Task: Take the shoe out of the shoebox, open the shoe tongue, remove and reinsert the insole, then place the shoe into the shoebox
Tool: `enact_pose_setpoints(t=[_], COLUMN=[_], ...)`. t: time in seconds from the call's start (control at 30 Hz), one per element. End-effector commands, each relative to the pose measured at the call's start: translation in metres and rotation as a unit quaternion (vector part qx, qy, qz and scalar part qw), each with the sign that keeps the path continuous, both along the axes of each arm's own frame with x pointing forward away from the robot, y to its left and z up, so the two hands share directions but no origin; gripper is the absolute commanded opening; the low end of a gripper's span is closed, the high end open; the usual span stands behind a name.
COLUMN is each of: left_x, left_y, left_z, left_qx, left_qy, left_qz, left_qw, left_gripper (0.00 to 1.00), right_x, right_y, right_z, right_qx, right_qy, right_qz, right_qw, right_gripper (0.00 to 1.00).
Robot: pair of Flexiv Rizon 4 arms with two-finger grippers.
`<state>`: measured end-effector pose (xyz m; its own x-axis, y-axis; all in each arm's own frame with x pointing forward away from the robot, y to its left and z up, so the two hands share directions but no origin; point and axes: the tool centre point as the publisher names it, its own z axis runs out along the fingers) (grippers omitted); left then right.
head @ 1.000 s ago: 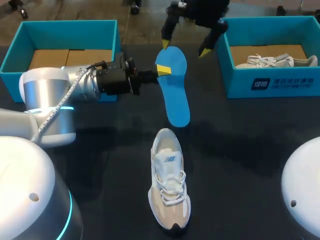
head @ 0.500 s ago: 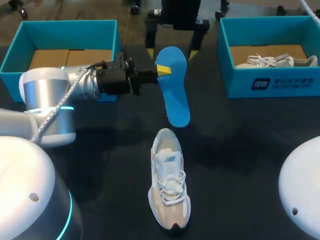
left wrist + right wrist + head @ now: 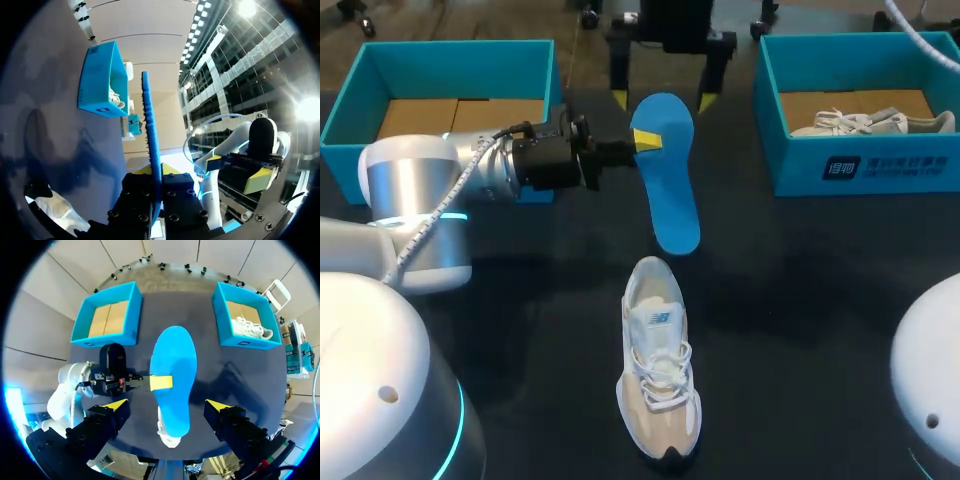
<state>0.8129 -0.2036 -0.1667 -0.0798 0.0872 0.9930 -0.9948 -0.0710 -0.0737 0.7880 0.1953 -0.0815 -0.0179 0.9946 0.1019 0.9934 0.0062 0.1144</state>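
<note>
head view: insole (image 3: 668, 170) hangs near shoe-filled right shoebox (image 3: 920, 165).

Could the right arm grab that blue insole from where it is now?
Probably yes. The right gripper hangs open right above the insole, one finger off each side, nothing between them. The left gripper pinches one edge only, leaving the rest free.

The right shoebox (image 3: 880, 170) bears white print and the shoe tongue (image 3: 656, 322) a logo, neither readable.
</note>
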Motion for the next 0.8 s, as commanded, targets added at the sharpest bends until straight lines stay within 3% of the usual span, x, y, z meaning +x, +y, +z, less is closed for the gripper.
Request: enact_pose_setpoints(t=[0.03, 0.2, 0.33, 0.6, 0.8], left_x=[-0.001, -0.001, -0.001, -0.001, -0.001], left_y=[0.000, 0.000, 0.000, 0.000, 0.000], left_z=[0.000, 0.000, 0.000, 0.000, 0.000], left_qx=[0.001, 0.001, 0.001, 0.001, 0.001], left_qy=[0.000, 0.000, 0.000, 0.000, 0.000], left_qz=[0.001, 0.001, 0.001, 0.001, 0.001], left_qw=[1.000, 1.000, 1.000, 1.000, 1.000], left_gripper=[0.00, 0.00, 0.00, 0.00, 0.00], right_x=[-0.007, -0.005, -0.004, 0.002, 0.004], right_y=[-0.037, -0.058, -0.069, -0.071, -0.069], right_z=[-0.019, -0.017, -0.014, -0.037, -0.040], right_qx=[0.193, 0.317, 0.375, 0.454, 0.495], right_qy=[-0.006, 0.017, 0.017, 0.023, 0.022], right_qz=[0.017, 0.036, 0.039, 0.048, 0.074], right_qw=[0.981, 0.947, 0.926, 0.889, 0.866], right_gripper=[1.00, 1.00, 1.00, 1.00, 1.00])
